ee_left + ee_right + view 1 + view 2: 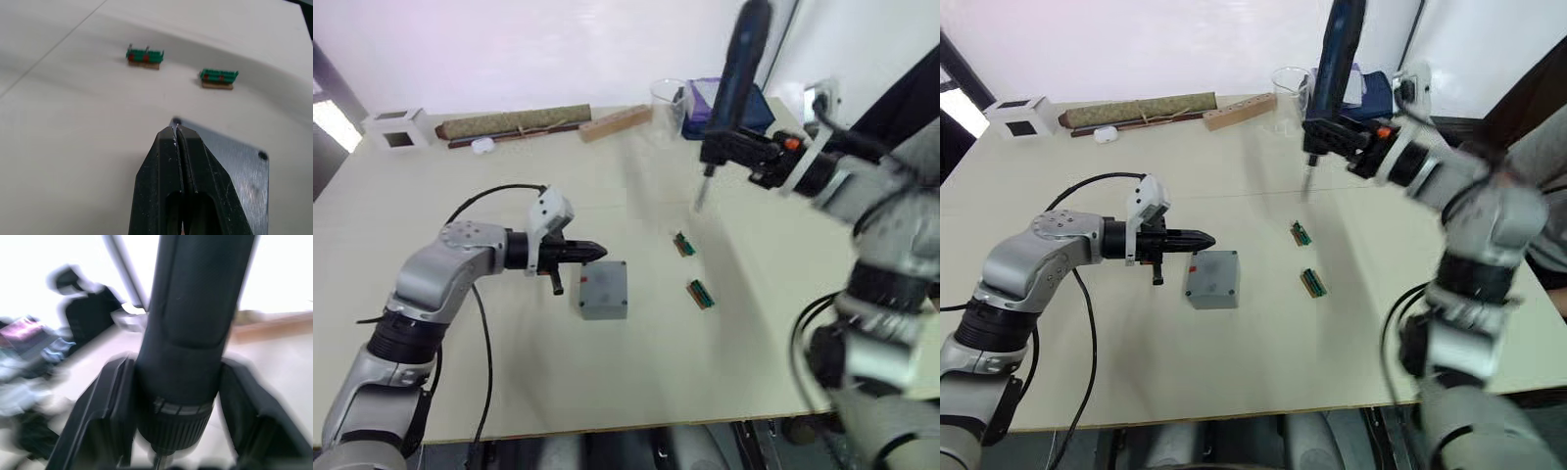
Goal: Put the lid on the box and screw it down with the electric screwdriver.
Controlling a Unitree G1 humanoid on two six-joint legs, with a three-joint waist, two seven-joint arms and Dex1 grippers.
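Your right claw (729, 147) pinches the long black cylindrical electric screwdriver (736, 73) high over bare table (636, 382); left claw (592, 251), pressed together, sits at the lidded small grey square box's (604, 289) left-far edge.

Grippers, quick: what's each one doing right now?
Left gripper: shut, empty, over the box.
Right gripper: shut on the electric screwdriver.

On the table (636, 392), the box (604, 289) lies left of two small connectors (684, 244), well before the beaker (668, 105)
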